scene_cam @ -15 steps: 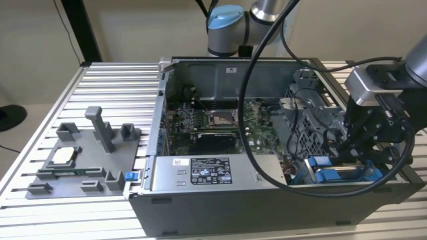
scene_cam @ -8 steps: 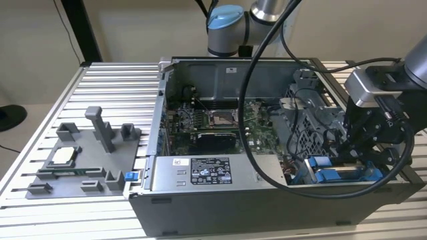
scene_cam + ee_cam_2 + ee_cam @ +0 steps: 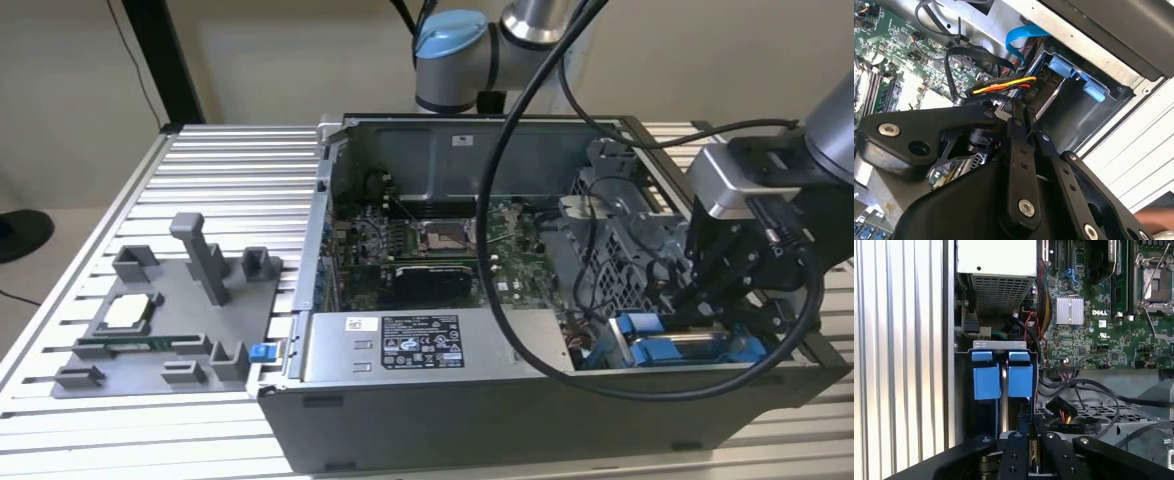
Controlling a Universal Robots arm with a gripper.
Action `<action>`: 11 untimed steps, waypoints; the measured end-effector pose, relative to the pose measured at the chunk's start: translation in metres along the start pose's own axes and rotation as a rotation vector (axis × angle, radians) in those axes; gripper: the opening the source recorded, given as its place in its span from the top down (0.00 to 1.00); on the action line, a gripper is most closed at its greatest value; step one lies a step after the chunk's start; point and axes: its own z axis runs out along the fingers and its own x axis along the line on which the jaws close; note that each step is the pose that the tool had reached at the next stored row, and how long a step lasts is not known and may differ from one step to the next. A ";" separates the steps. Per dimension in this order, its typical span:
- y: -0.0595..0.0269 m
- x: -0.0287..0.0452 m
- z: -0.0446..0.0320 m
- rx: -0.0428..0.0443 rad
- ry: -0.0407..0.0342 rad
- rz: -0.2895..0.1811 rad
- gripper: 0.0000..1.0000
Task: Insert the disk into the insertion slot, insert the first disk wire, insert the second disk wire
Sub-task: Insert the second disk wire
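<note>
While the end effector [image 3: 1032,434] hangs low inside the computer case [image 3: 534,425], at the corner on the exterior view's right, the disk [image 3: 987,381] lies directly ahead of its fingertips, already sitting down in the insertion slot [image 3: 999,345]. Its blue carrier faces show side by side in the first wrist view. The disk's long axis runs away from the fingers, roughly in line with them, so the fingers point along the bay rather than across it.

The two fingers are drawn close together with barely a gap. I judge them clenched, though I cannot tell whether anything is pinched between them. The yellow, red and black wire bundle [image 3: 1004,86] ends in a dark plug just beside the fingertips in both wrist views. Whether it touches them is unclear. A flat blue cable [image 3: 1019,37] loops above the bay's far end.

Room is tight. The case wall borders the bay on one side, with the ribbed table [image 3: 214,160] beyond it. On the other side lie loose black cables and a perforated metal cage. The motherboard [image 3: 1094,340] lies past those, and the power-supply box [image 3: 420,345] sits near the bay's far end.
</note>
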 end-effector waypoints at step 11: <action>-0.0002 0.0002 0.0014 -0.0001 -0.0014 -0.001 0.00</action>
